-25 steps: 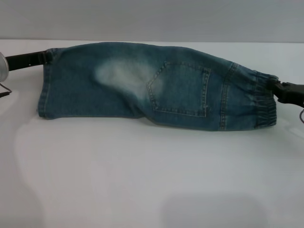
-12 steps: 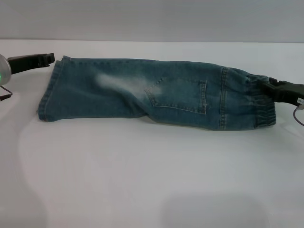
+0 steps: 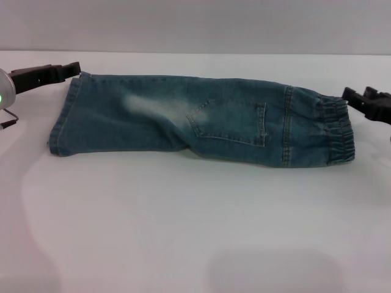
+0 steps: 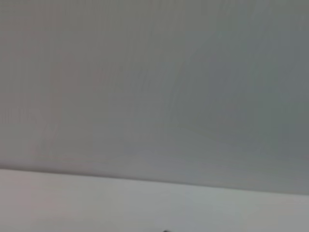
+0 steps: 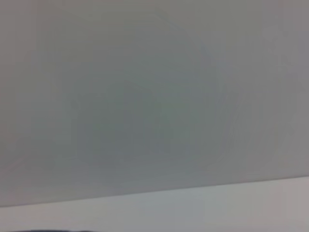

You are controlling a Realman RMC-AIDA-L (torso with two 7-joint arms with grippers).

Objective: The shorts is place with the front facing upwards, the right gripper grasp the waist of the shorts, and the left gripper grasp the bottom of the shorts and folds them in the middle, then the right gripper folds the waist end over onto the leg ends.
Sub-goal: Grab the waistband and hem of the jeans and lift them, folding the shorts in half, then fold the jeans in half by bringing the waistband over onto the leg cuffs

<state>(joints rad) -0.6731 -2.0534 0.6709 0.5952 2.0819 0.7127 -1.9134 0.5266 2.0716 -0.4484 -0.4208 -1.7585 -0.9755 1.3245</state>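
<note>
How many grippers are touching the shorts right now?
0. The left gripper sits just off the leg ends, the right gripper just off the waistband. The shorts lie folded lengthwise on the table.

The shorts [image 3: 201,119] are lying flat on the white surface, folded lengthwise into one long band running left to right. Blue denim, a pale faded patch left of centre, a tan-stitched patch pocket facing up near the middle. The leg ends [image 3: 61,119] are sitting at the left, hems stacked, straight edge slightly tilted. The puckered elastic waist [image 3: 338,131] is resting at the right end. Near edge bowing a little toward the right; far edge running almost straight.
</note>
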